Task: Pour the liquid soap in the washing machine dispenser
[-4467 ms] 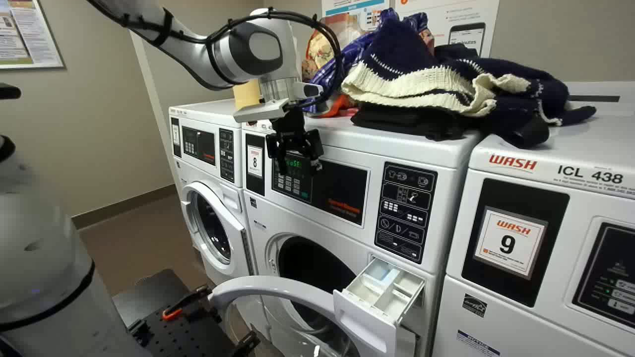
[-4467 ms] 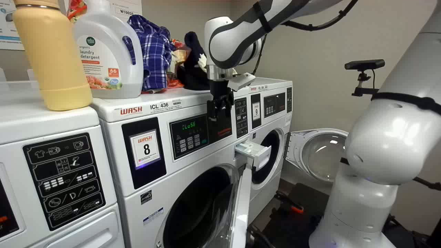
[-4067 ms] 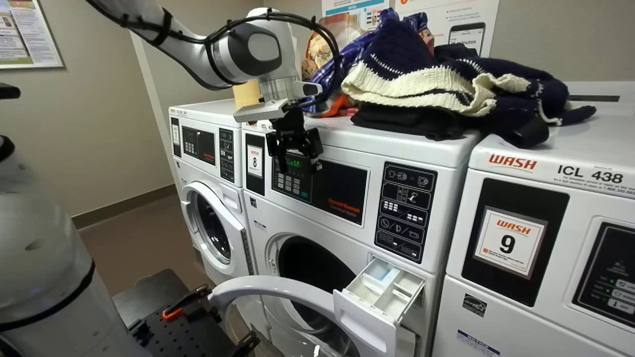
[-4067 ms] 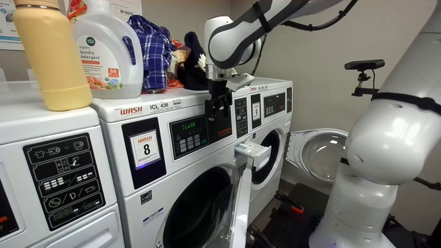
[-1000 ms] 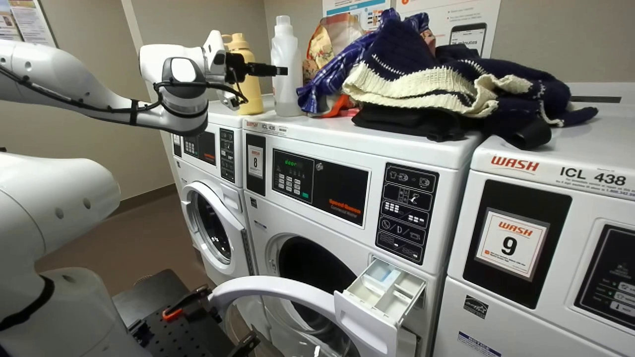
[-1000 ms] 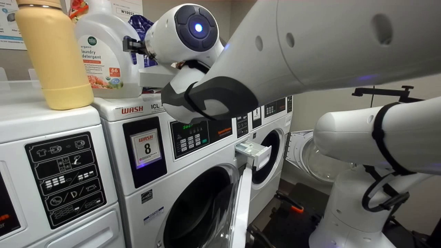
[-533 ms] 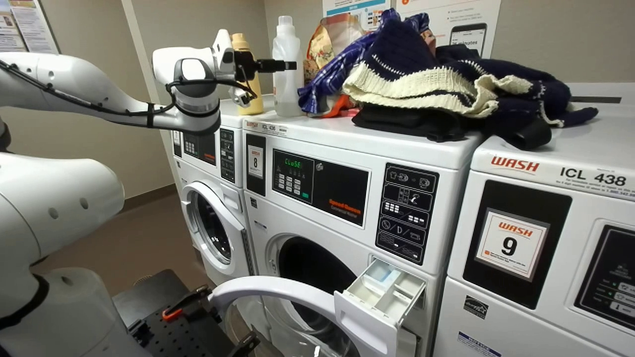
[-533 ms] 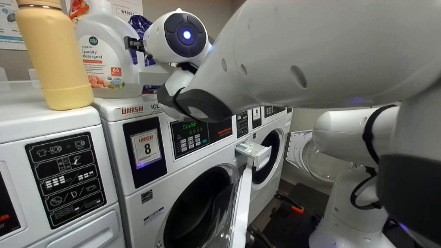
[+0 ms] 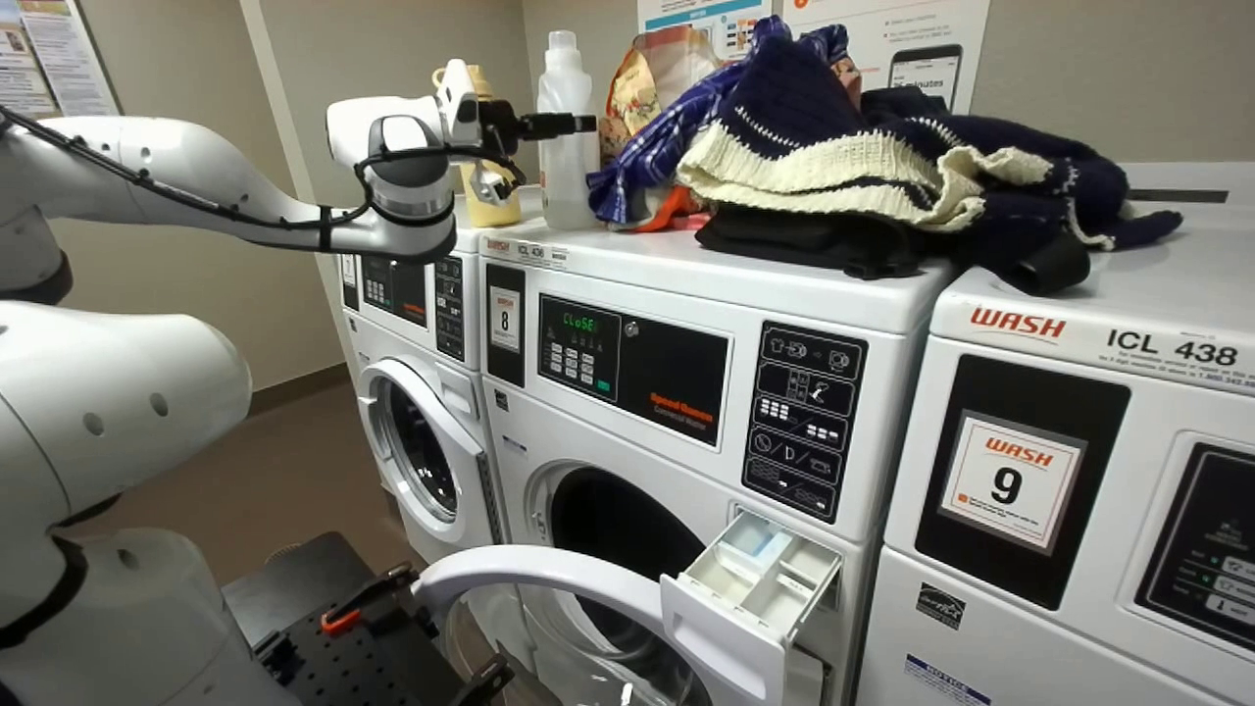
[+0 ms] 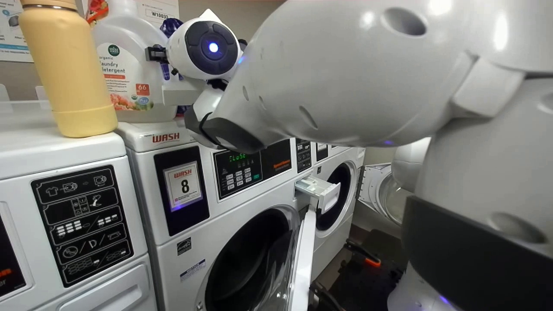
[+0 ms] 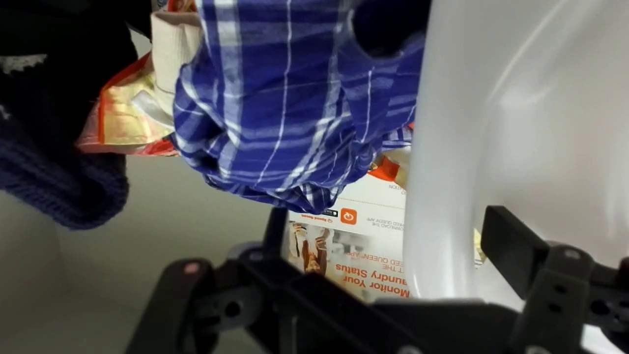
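The washing machine (image 9: pixel 677 471), marked 8, is the largest thing before me, its round door (image 9: pixel 529 559) swung open, with a washer marked 9 (image 9: pixel 1039 628) on one flank and another washer (image 10: pixel 71 224) on the other. My arm (image 9: pixel 186 172) stretches toward their tops, where a heap of dark knitwear and blue plaid cloth (image 9: pixel 814 147) lies. The jug of liquid soap (image 9: pixel 566 181) stands upright on the washing machine, just beside that heap and near a yellowish-tan bottle (image 10: pixel 69 73) on the neighbouring top. Its long axis runs straight up and down, its cap (image 9: pixel 562 41) points up, its handle (image 11: pixel 437 255) turns toward me, and its label (image 10: pixel 123 77) faces the bottle's side. The dispenser (image 9: pixel 755 593) sits pulled out of the machine's front, well below the jug and apart from it, its compartments facing up. My end effector (image 11: pixel 388 216) points level at the jug, its fingers (image 11: pixel 516 250) spread wide; in the wrist view, which is upside down, the jug's handle shows in the gap between them. In an exterior view its tip overlaps the jug at the height of the handle. Whether either finger touches it, I cannot tell
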You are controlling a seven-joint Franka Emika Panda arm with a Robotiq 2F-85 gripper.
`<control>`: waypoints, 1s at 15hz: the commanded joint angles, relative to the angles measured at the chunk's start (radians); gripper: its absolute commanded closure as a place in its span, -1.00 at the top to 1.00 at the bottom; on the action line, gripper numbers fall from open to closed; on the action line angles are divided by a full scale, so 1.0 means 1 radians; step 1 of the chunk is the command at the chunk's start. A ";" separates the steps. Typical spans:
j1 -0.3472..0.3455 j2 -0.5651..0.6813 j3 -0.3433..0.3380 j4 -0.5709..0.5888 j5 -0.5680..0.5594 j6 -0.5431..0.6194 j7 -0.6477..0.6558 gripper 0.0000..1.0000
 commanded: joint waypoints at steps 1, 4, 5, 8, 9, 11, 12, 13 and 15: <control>-0.059 -0.017 0.014 0.066 0.022 -0.021 -0.035 1.00; -0.088 -0.008 0.024 0.093 0.015 -0.020 -0.045 1.00; -0.096 -0.007 0.026 0.100 0.015 -0.022 -0.054 1.00; -0.112 -0.007 0.030 0.111 0.016 -0.017 -0.072 0.47; -0.116 -0.005 0.030 0.114 0.016 -0.016 -0.080 0.44; -0.118 -0.005 0.032 0.114 0.018 -0.011 -0.093 0.25; -0.117 -0.004 0.033 0.112 0.019 -0.010 -0.099 0.06; -0.116 -0.003 0.034 0.109 0.020 -0.007 -0.101 -0.08; -0.113 0.001 0.035 0.103 0.019 -0.003 -0.103 -0.39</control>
